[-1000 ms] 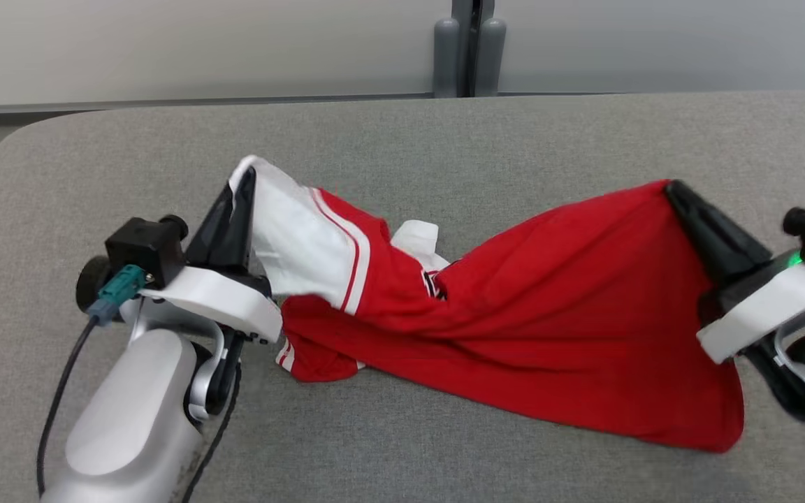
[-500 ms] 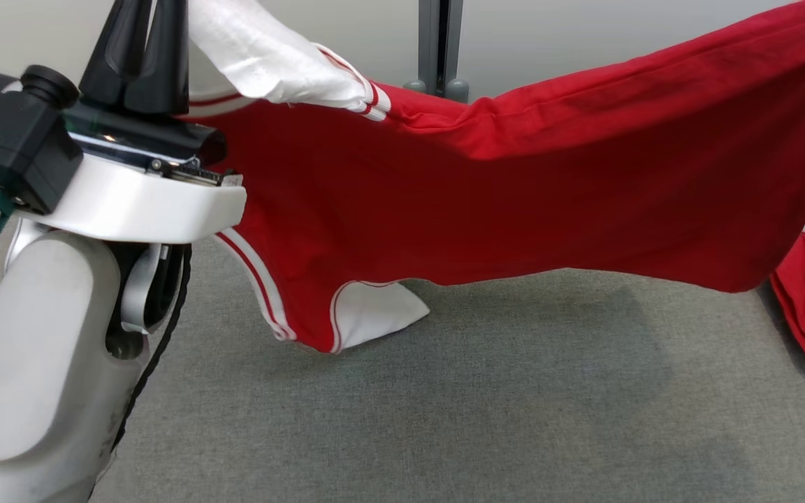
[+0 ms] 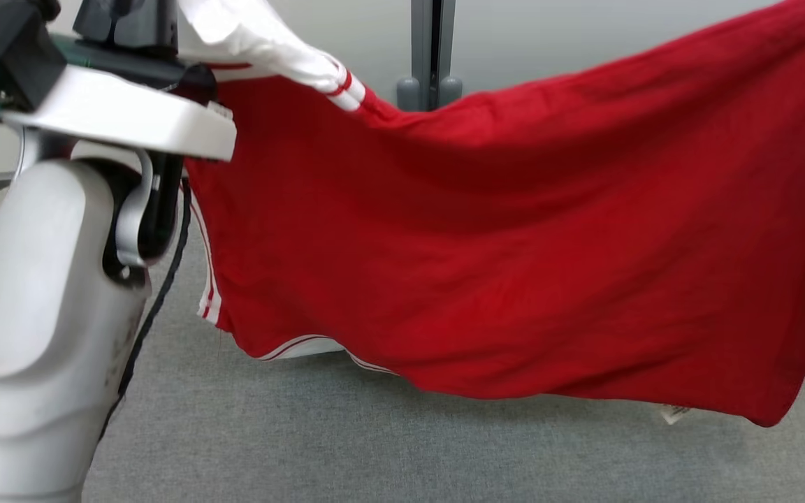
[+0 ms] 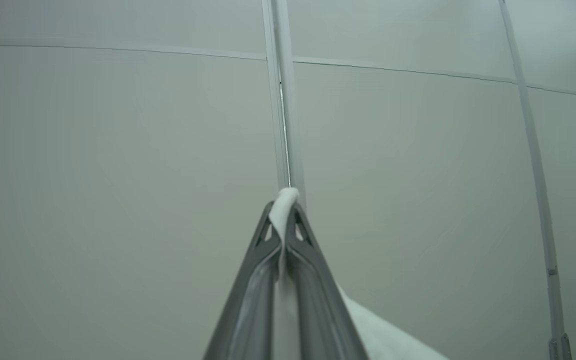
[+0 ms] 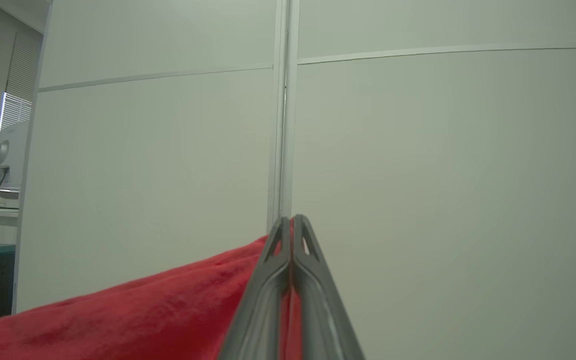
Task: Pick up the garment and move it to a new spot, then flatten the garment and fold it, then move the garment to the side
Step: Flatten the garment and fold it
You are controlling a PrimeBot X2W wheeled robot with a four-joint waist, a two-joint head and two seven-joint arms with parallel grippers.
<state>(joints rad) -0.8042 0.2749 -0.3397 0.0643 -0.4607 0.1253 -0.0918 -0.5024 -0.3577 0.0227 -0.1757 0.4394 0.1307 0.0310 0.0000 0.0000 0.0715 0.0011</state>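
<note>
Looking through the head camera, I see the garment (image 3: 514,244) strung out in the air like a banner above the grey tabletop (image 3: 374,454). It is red, with white sleeves and thin red-and-white striping. Its top edge sags a little in the middle, and its lower hem hangs close over the tabletop; I cannot tell whether the hem brushes the surface. A small pale tag (image 3: 675,413) dangles from the lower right of the hem.

The left fingers (image 4: 293,212) are pinched together on a fold of white sleeve, which pokes out past their tips in the left wrist view. In the head view that sleeve rises at the upper left, just above my pale left forearm (image 3: 25,314).

The right fingers (image 5: 285,222) are likewise clamped tight, with red cloth caught in the seam between them and more of it draping away to the left of the right wrist view.

Behind everything stands a pale panelled wall (image 5: 418,175), and a grey post (image 3: 430,49) rises beyond the garment's top edge.
</note>
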